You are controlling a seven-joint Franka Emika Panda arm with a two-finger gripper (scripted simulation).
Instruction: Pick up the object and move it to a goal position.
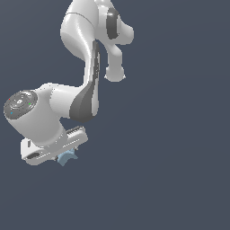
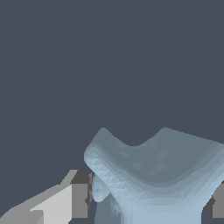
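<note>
Carrying looks to be the step in hand: I judge the object [image 1: 68, 157] already gripped, with the move to the goal left to do. No goal marker shows in either view, so I cannot say which way that move must run; it calls for a steady carry with the grip kept firm, since the piece is jagged and could twist between the pads.

My claw [image 1: 63, 152] sits low at about 8 o'clock in the exterior view, and the light-blue piece pokes out from under it toward 5 o'clock. In the wrist view the object [image 2: 153, 175] fills the space between my fingers [image 2: 78, 199], one on each side and close against it. So the claw seems closed partway on it, though actual contact at the pads is not plainly shown.
</note>
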